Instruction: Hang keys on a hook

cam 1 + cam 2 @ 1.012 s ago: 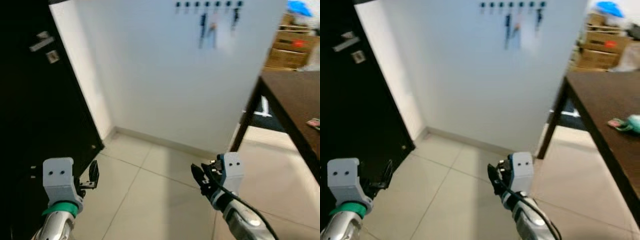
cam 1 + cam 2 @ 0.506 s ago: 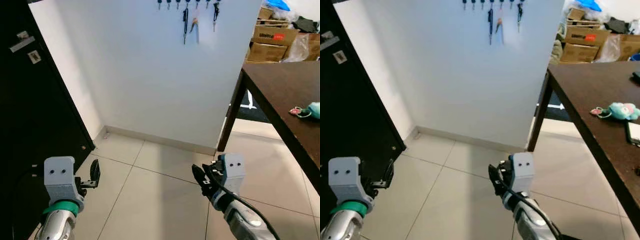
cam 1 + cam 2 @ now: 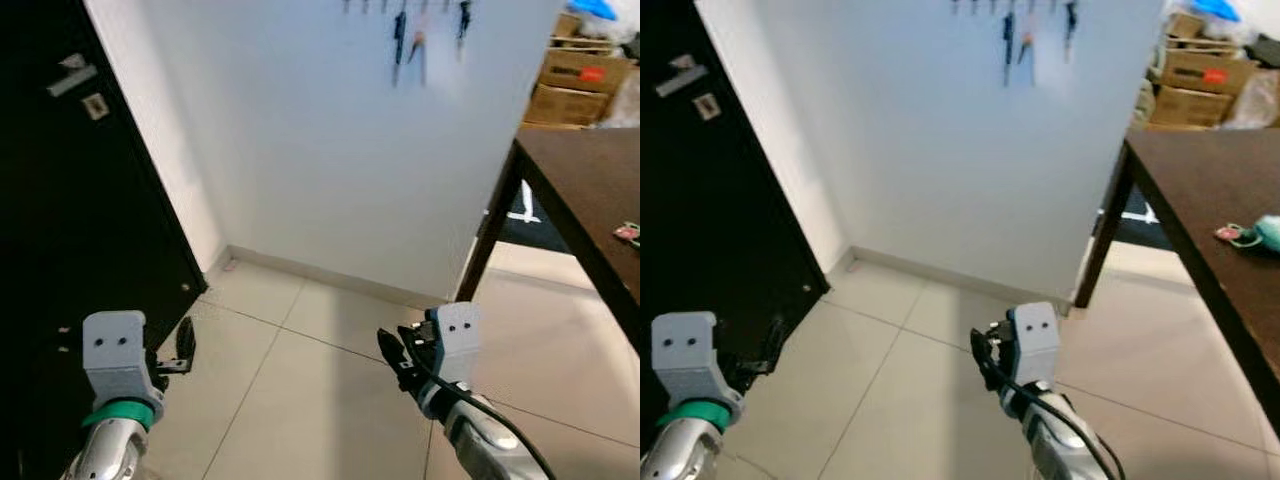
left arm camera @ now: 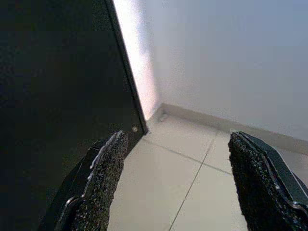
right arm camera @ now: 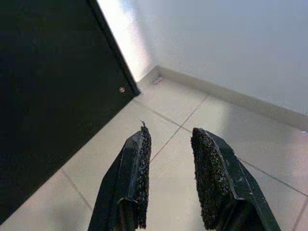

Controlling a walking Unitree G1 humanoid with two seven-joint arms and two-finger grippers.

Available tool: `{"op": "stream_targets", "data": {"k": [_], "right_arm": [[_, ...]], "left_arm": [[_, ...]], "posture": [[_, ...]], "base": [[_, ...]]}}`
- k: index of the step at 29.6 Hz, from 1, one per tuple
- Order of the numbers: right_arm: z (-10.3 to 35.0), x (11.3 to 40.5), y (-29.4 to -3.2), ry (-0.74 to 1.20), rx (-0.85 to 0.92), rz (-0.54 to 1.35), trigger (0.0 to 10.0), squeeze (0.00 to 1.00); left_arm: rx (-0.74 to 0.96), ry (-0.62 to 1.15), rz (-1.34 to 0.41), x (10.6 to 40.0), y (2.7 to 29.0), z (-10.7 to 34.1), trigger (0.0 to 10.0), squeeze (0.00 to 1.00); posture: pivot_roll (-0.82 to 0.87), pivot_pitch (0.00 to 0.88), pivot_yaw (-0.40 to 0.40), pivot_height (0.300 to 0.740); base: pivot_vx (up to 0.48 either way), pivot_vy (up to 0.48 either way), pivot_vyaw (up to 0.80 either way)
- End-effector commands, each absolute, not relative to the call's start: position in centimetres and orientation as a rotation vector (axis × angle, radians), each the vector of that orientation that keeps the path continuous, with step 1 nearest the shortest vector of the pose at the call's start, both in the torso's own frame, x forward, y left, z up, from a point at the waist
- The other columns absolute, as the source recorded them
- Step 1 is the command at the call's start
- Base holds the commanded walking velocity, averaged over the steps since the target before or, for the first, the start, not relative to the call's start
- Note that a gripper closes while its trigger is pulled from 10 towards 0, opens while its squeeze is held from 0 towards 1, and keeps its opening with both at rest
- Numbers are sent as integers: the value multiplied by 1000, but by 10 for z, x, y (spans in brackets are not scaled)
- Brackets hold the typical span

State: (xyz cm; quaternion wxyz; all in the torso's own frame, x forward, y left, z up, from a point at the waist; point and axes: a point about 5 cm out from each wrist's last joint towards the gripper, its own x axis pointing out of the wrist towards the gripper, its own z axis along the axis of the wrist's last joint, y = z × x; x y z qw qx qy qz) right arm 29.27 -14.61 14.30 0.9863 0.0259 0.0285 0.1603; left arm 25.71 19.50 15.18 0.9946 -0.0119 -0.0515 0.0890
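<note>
Ahead, we see three sets of keys (image 3: 402,38) hanging from hooks (image 3: 992,6) high on the white wall (image 3: 330,150). Our left end effector (image 4: 185,183) is spread wide and empty above the floor tiles (image 3: 300,400); our right end effector (image 5: 169,178) is narrowly parted, holding nothing.

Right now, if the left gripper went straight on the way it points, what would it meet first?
Probably the tiled floor near the corner, where the black door meets the white wall. The left gripper is open and holds nothing; depth is hard to judge.
</note>
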Motion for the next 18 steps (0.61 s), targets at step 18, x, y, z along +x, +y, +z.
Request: {"op": "stream_targets", "data": {"k": [18], "right_arm": [[139, 292, -142, 77, 100, 334, 10000, 0]], "left_arm": [[10, -46, 185, 252, 200, 144, 10000, 0]], "posture": [[-156, 120, 208, 740]], "base": [[0, 0, 756]]}}
